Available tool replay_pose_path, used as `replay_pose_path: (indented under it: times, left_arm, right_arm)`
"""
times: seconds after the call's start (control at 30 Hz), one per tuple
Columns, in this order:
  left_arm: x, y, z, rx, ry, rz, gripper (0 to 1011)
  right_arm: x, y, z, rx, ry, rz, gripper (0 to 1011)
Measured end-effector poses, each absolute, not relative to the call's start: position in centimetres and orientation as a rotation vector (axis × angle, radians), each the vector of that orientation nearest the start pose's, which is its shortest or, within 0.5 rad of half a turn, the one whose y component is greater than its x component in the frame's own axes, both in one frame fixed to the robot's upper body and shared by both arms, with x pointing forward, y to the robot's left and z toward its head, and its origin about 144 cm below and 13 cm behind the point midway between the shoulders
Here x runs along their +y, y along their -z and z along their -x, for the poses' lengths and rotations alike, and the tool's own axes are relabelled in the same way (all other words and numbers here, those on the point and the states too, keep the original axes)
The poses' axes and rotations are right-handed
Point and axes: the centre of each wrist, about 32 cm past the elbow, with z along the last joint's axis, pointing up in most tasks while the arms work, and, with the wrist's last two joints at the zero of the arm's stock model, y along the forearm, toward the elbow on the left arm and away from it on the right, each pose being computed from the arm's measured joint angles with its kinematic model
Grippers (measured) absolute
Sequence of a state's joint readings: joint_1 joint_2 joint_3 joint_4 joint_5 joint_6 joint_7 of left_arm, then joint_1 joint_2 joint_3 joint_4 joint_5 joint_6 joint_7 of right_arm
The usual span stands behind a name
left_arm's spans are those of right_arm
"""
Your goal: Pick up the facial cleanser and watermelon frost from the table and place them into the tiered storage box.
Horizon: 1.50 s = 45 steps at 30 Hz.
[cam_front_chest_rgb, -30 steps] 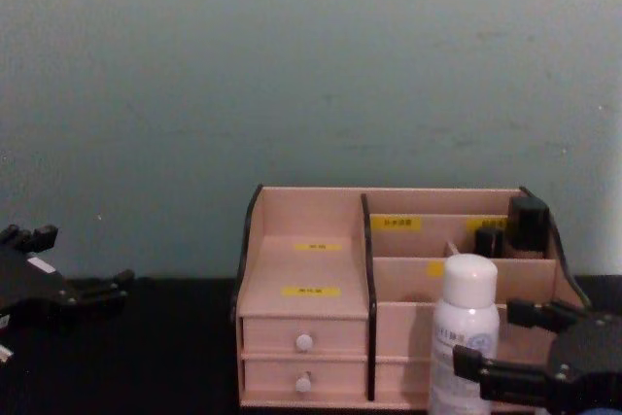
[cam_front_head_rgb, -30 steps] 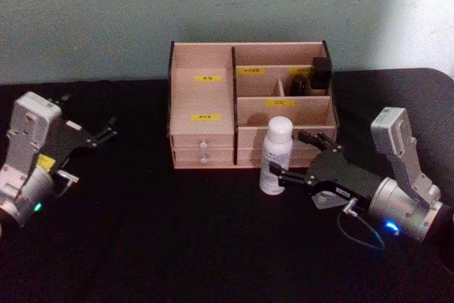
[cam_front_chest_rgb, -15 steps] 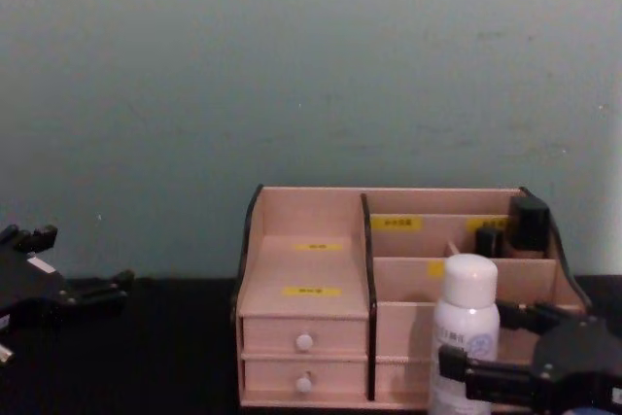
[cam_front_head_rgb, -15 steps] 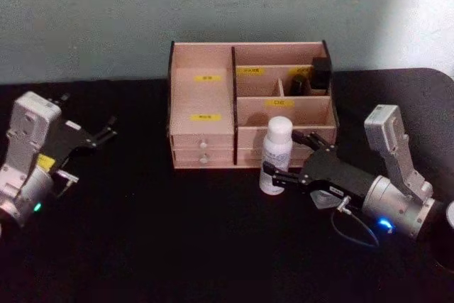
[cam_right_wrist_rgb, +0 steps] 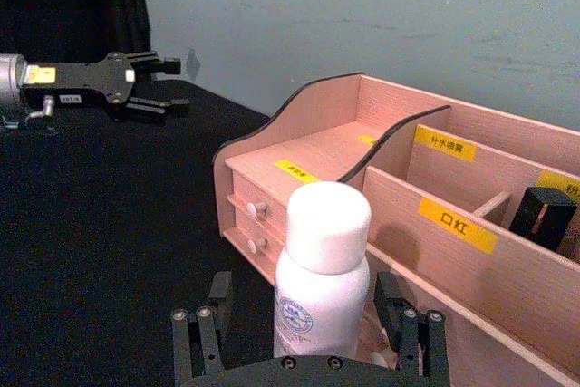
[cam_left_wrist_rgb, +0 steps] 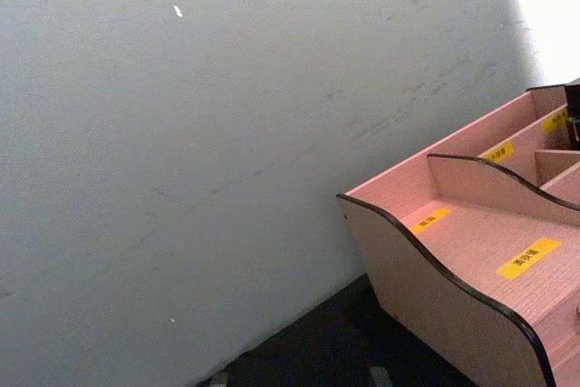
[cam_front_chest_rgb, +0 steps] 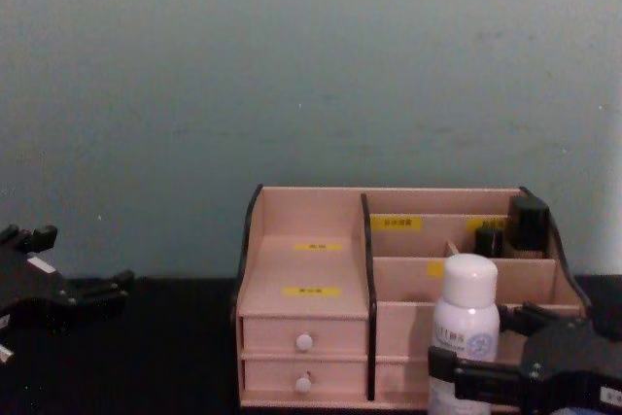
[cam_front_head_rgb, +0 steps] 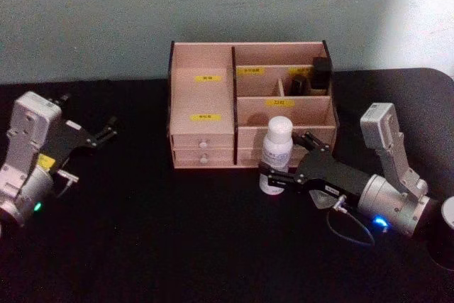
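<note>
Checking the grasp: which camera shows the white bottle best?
The right wrist view: the white bottle stands upright, close, between the right gripper's open fingers. Head view shows it small from above; chest view shows its side, partly behind that gripper.

A black surface (cam_front_head_rgb: pixel 177 246) is stretching wide beneath a pale blue-green wall (cam_front_head_rgb: pixel 213 5). Bright light is falling on the wall's right part. A dark round joint of the right arm is showing at the surface's right edge.
</note>
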State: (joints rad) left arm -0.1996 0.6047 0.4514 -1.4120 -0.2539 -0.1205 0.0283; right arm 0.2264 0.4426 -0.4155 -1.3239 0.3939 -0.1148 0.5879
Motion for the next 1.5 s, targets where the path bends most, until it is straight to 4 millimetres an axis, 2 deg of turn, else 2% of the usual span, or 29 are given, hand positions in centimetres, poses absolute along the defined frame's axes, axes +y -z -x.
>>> replay_pose_path:
  times: [1.03, 1.2, 1.27, 1.33, 1.43, 1.5]
  left_arm:
    - [30.97, -113.98, -48.86, -0.285, -1.248, -0.304, 1001]
    - [30.97, -113.98, -48.86, -0.285, -1.248, -0.305, 1001]
    - [30.97, -113.98, -48.86, -0.285, -1.248, -0.304, 1001]
    - [30.97, -113.98, -48.86, -0.285, -1.248, -0.305, 1001]
    - [30.96, -113.98, -48.86, -0.285, -1.248, -0.304, 1001]
    - [30.96, -113.98, -48.86, -0.285, -1.248, -0.304, 1002]
  right_arm:
    - [-27.24, -112.17, -50.31, 0.001, 0.715, 0.132, 997]
    - [-27.24, -112.17, -50.31, 0.001, 0.715, 0.132, 912]
    - [-27.24, -112.17, -50.3, 0.001, 0.715, 0.132, 836]
    - [-27.24, -112.18, -50.31, 0.001, 0.715, 0.132, 816]
    - [-27.24, -112.18, -50.31, 0.0, 0.715, 0.132, 706]
    - [-27.24, -112.18, -50.31, 0.0, 0.715, 0.132, 668]
